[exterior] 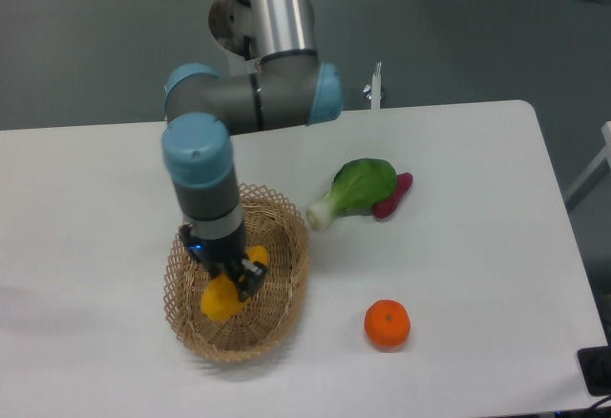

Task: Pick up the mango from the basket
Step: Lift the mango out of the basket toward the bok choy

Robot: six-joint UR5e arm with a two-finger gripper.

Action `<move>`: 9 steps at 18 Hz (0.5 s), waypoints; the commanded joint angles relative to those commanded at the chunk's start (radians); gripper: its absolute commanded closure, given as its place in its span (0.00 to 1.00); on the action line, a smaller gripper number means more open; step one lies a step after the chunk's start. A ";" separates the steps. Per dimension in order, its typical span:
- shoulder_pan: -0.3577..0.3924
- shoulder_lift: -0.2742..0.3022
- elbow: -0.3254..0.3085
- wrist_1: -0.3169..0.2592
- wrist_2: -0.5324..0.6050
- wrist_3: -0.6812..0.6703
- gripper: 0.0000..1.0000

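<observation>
Mango (222,298) sits clamped in the claw (235,282), yellow-orange, poking out on both sides of the black fingers, one end toward the upper right and the fatter end lower left. It's over the middle of the basket (283,308), the tan woven oval one; can't really tell if it's touching the bottom or just above it. The arm's grey and blue wrist comes straight down on it and hides the back left part of the basket rim.

Off to the right, well apart from the basket, there's a round orange (387,323) on the desk (477,246). Further back, a green leafy veggie (355,190) lies on its side with the white stem end pointing at the basket rim, and a purple-red thing (392,196) is tucked right against its far side. The desk is plain white with rounded corners, grey floor behind it.
</observation>
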 joint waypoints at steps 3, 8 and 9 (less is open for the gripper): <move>0.064 0.006 0.066 -0.083 -0.049 0.049 0.53; 0.163 0.020 0.128 -0.161 -0.088 0.167 0.53; 0.181 0.021 0.131 -0.175 -0.088 0.195 0.53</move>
